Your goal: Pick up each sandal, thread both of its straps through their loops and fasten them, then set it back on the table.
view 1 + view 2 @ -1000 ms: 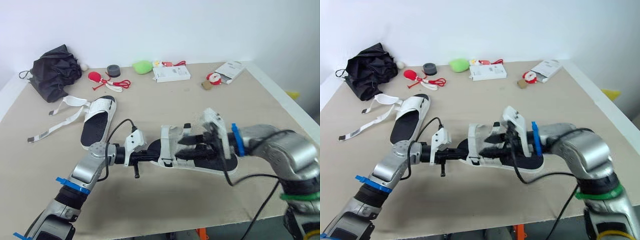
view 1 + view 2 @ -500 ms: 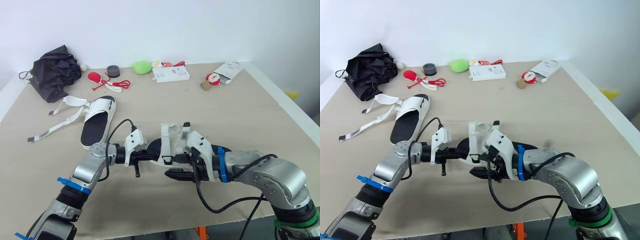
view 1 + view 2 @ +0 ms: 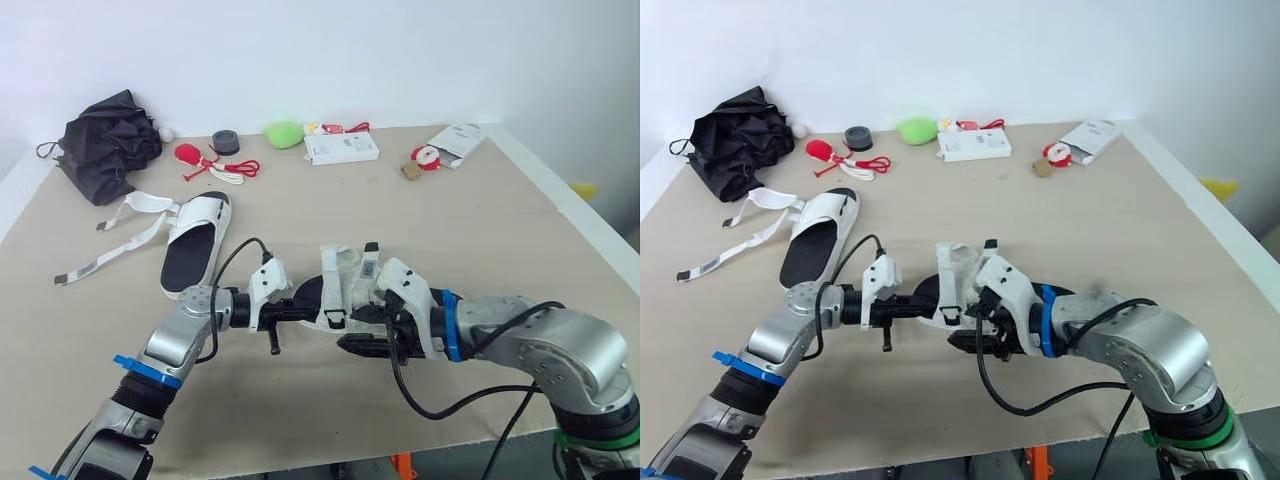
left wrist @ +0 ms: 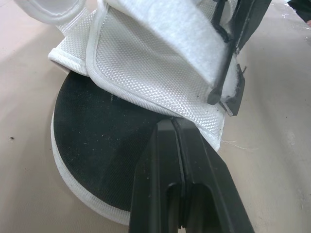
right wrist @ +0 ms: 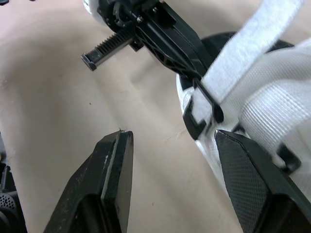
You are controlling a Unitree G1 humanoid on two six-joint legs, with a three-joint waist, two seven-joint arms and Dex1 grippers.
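- Near the front edge of the table (image 3: 480, 230), the near sandal (image 3: 338, 283) sits between the two grippers. Its black insole faces up, and its white mesh upper and straps are bunched over the middle. I cannot tell whether its sole rests fully on the table.
- The left gripper (image 4: 173, 124) reaches in from the robot's left at one end of the sandal. Its fingers (image 4: 155, 170) are pressed tight together, with the tips pinched at the hem of the mesh upper, over the insole.
- The right gripper (image 5: 172, 141) is partly open, just beside the sandal on the robot's side. One finger is over bare table and the other is close by the upper, and neither grips anything.
- A white strap (image 5: 252, 34) runs down to a black loop (image 5: 200, 114) on the sandal's side.
- The second sandal (image 3: 197, 243) lies flat, well apart toward the far left, with its loose straps (image 3: 120, 235) trailing on the table.
- A black bag (image 3: 108, 140), a tape roll (image 3: 227, 142) and a white box (image 3: 342, 148) lie along the far edge.
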